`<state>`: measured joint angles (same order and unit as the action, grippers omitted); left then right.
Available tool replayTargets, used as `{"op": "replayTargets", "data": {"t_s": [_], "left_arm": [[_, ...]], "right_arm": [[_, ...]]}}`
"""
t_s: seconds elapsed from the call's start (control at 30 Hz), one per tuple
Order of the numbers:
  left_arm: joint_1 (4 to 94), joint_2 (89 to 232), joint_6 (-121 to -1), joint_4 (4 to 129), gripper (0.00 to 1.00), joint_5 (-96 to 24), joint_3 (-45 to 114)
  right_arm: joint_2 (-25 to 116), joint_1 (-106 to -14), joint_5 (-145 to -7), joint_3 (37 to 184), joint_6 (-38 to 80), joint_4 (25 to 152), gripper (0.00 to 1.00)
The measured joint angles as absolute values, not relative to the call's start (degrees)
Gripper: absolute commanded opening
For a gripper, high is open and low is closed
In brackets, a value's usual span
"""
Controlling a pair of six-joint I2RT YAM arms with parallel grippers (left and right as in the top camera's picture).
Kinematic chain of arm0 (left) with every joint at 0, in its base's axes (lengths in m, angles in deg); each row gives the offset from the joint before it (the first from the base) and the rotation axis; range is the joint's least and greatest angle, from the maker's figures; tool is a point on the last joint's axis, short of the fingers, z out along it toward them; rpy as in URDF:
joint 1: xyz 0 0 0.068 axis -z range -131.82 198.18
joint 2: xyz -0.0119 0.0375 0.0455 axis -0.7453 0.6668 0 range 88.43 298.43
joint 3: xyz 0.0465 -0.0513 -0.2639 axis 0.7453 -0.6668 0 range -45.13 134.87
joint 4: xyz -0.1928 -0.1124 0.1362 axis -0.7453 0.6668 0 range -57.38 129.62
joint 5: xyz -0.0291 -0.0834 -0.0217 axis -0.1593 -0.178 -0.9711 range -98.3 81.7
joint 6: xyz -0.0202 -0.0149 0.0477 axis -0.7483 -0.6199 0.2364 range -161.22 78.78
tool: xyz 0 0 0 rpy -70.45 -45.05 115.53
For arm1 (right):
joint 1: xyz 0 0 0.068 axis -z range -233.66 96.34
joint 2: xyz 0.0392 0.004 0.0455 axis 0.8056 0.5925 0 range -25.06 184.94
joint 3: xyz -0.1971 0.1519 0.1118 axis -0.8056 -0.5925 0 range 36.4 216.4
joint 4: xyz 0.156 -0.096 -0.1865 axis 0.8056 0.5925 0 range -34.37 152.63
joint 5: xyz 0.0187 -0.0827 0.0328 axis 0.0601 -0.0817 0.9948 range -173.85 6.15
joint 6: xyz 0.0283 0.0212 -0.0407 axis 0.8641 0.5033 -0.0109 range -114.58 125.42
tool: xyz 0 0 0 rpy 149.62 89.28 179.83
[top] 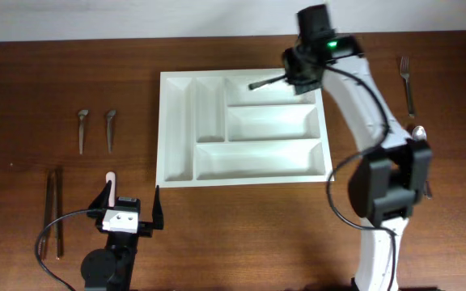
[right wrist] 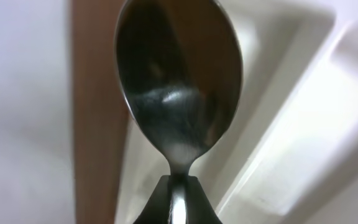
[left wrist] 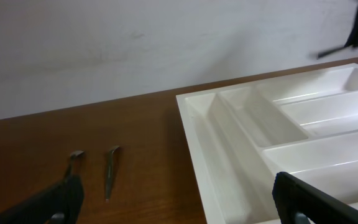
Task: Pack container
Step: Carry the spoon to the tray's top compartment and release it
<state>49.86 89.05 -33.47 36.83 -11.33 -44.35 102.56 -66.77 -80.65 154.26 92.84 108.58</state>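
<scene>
The container [top: 165, 129] sits mid-table. Two small utensils [top: 82, 131] [top: 110, 129] lie side by side off to its left, a fork [top: 408, 85] way out right, and a spoon [top: 267, 82] is over the back long compartment.

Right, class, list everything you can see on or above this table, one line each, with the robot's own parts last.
container: one, white, centre of the table
held spoon: one, dark metal, over the container's far long compartment
short metal pieces: two, grey, side by side left of the container
thin sticks: two, dark, near left of the table
fork: one, silver, far right of the table
loose spoon: one, silver, right of the container, partly hidden by the right arm
pink object: one, pale pink, by the left gripper; what it is is unclear
table: one, brown wood
left gripper: one, black, open, near left
right gripper: one, black, shut on the held spoon
</scene>
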Motion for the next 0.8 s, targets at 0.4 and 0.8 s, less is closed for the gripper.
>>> {"op": "replayTargets", "data": {"t_s": [0.4,0.8], "left_arm": [[49.9,89.1,-33.5,36.8,0.99,-11.3,-44.4],[49.9,89.1,-33.5,36.8,0.99,-11.3,-44.4]], "right_arm": [[106.4,-67.2,-81.1,154.3,99.8,106.9,0.04],[108.8,-67.3,-81.1,154.3,103.0,106.5,0.04]]}}
